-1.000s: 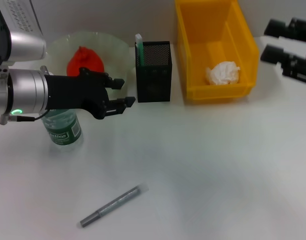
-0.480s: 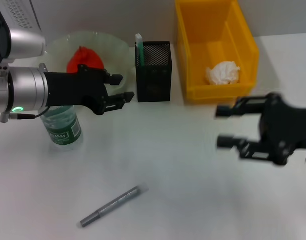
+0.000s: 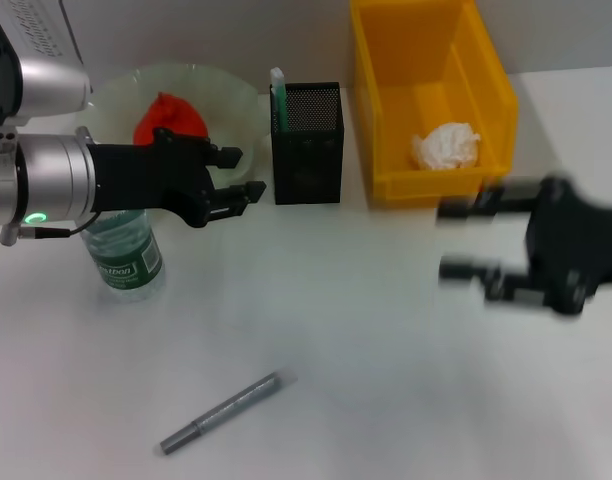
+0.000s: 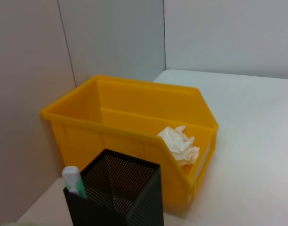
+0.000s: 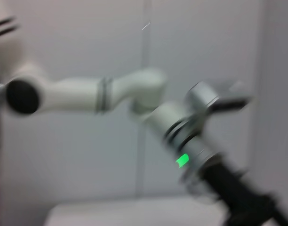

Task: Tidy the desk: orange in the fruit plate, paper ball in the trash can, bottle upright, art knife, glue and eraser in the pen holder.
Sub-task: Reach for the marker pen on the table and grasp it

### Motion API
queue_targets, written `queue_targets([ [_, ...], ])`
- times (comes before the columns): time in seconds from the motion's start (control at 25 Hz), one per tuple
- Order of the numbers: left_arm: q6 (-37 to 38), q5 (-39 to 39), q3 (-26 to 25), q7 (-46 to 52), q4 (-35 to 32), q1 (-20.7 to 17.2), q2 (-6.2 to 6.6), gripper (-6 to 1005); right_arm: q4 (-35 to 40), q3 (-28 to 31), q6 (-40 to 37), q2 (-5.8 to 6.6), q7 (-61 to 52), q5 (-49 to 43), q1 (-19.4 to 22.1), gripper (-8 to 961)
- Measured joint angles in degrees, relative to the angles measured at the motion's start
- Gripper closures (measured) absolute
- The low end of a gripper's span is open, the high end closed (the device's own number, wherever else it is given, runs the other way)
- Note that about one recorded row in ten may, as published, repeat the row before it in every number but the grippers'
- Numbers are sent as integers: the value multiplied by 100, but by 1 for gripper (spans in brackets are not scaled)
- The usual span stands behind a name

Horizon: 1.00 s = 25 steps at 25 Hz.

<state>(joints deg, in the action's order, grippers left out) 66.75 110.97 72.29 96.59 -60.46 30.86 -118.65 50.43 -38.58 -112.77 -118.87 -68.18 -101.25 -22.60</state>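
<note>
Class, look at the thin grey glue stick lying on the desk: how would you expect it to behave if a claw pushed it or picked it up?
The glue is slim and round-bodied and lies flat on the desk, so a sideways push would probably set it rolling. It looks straight and rigid, so it should lift without bending. Being so thin and low, it gives a claw little to grip and may slip.
</note>
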Motion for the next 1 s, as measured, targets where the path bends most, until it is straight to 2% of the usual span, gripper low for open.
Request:
queue_targets([
  [0.04, 0, 0, 0, 0, 0, 0, 0, 543, 13, 197, 30, -13, -64, 372, -10, 442],
  [0.12, -15, 0, 0, 0, 0, 0, 0, 543, 48, 239, 50, -15, -143, 560, -15, 442],
  [0.16, -57, 0, 1, 0, 1, -1, 0, 543, 249, 262, 160, -17, -470, 959, -21, 442],
  [0.28, -74, 0, 1, 0, 5, -1, 0, 543, 512, 269, 352, -17, -825, 1212, -36, 442],
  [0.4, -101, 1, 51, 0, 43, 27, 0, 544, 1075, 274, 869, -11, -1673, 1502, -144, 443],
  [0.6, -104, 3, 71, 0, 198, 138, 0, 544, 1624, 251, 1375, 51, -2678, 1464, -350, 443],
  [0.64, -104, 3, 78, 0, 213, 151, 0, 544, 1895, 217, 1578, 127, -3264, 1337, -463, 443],
  [0.72, -103, 4, 108, -6, 222, 156, 0, 544, 2007, 209, 1637, 153, -3489, 1243, -514, 444],
  [0.76, -103, 4, 135, -38, 222, 155, -2, 544, 2251, 206, 1757, 191, -3960, 997, -626, 444],
  [1.0, -103, 2, 181, -59, 261, 153, -8, 544, 2840, 189, 1874, 204, -5082, 169, -870, 445],
])
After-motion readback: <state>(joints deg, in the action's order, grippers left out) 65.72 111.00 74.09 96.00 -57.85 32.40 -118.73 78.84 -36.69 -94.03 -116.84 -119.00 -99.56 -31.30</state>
